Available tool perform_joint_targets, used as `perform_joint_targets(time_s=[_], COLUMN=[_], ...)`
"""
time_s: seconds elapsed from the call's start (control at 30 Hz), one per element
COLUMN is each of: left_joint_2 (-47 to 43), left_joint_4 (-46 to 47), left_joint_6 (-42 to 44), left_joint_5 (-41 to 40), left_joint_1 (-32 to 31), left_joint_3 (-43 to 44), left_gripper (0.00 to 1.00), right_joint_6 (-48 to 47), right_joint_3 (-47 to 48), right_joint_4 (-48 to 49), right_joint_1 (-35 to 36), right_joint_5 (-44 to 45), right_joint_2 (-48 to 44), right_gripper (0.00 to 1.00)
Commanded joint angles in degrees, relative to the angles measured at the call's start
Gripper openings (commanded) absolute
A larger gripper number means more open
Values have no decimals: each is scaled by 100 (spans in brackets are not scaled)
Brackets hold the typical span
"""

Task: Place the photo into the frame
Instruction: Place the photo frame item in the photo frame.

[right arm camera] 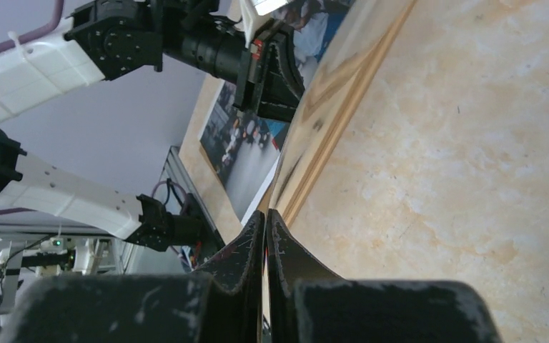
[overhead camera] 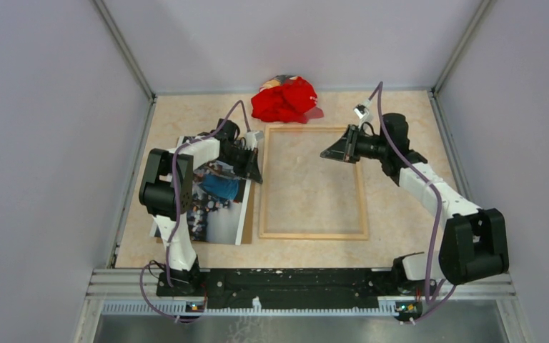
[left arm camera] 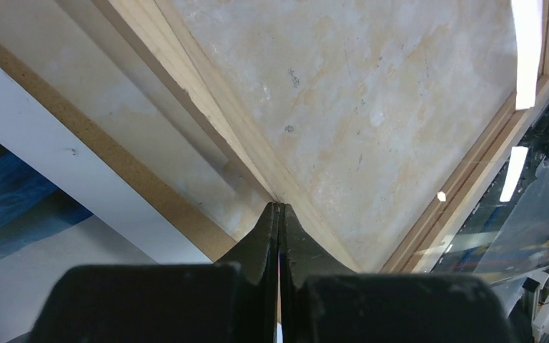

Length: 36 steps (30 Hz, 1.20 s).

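The frame [overhead camera: 314, 234], thin light wood, lies flat mid-table with bare tabletop showing inside it. The photo [overhead camera: 221, 207], a glossy print in blue and dark tones with a white border, lies left of it on a brown backing board [overhead camera: 249, 214]. My left gripper [overhead camera: 257, 175] is shut and holds nothing; its tips [left arm camera: 279, 207] are at the frame's left rail [left arm camera: 207, 107], beside the photo [left arm camera: 14, 207]. My right gripper [overhead camera: 324, 154] hovers shut, holding the edge of a clear film, over the frame's upper right interior. Its tips [right arm camera: 266, 214] point toward the left rail and the photo [right arm camera: 246, 143].
A crumpled red cloth [overhead camera: 284, 100] lies at the back of the table, just beyond the frame's top rail. Grey walls enclose the table on three sides. The backing board's edge [left arm camera: 114, 161] runs close along the frame's left rail.
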Motion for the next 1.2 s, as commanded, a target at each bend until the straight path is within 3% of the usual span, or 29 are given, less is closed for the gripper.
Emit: perform_joint_targets(time_s=[0.0, 0.73, 0.97, 1.17], left_joint_2=[-52, -57, -128, -116], left_joint_4=[25, -192, -391, -454], left_joint_6=[37, 117, 210, 267], left_joint_5=[131, 90, 6, -123], left_joint_1=[-28, -20, -2, 7], left_joint_3=[206, 422, 679, 700], left_gripper=[0, 0, 13, 15], right_joint_6=[-480, -896, -1045, -976], right_joint_3=[457, 393, 291, 109], right_joint_4=[-281, -1244, -1304, -1057], right_joint_1=[141, -351, -391, -464], right_joint_5=[6, 708, 976, 1020], right_joint_2=[-205, 447, 491, 484], right_gripper=[0, 0, 0, 0])
